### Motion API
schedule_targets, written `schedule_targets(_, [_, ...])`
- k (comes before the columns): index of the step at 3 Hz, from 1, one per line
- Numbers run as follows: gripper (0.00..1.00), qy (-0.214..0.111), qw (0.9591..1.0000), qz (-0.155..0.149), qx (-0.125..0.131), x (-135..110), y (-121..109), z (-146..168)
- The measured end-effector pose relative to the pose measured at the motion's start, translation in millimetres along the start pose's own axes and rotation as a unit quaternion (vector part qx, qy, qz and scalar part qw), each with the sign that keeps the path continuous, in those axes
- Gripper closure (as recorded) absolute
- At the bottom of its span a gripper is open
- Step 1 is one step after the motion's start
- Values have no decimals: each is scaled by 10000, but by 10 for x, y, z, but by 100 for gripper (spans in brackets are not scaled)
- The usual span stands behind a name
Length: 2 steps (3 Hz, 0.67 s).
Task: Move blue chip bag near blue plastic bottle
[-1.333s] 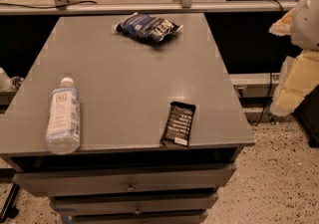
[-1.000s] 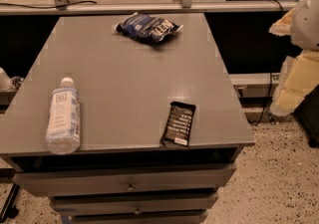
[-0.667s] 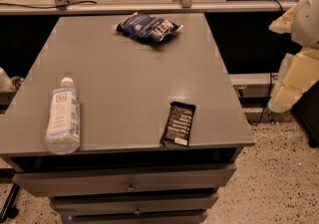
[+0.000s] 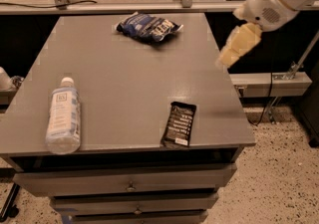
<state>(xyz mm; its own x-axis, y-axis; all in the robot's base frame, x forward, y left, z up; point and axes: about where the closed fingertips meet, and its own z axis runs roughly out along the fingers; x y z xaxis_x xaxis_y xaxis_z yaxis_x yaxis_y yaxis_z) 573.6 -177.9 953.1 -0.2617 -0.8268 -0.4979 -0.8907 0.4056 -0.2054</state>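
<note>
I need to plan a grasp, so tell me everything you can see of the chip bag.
The chip bag is crumpled dark blue foil with white lettering and pale edges. It lies flat near the far edge of the table, touching only the tabletop. The gripper hovers to its right, by the table's right edge, apart from it; the bottle lies far off, near left.

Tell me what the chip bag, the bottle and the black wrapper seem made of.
Blue chip bag: crinkled glossy foil or plastic film, creases catch light. Blue plastic bottle: clear plastic, see-through, with a pale label. Black wrapper: thin flat film, likely plastic. The claw hangs by the table's right edge, touching none.
</note>
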Motion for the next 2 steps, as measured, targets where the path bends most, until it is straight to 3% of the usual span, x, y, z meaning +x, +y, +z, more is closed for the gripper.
schedule_targets(1, [0,-332,9985,414,-154,-301,-433,645])
schedule_targets(2, [0,-751,9910,1083,-213,-645,-636,1058])
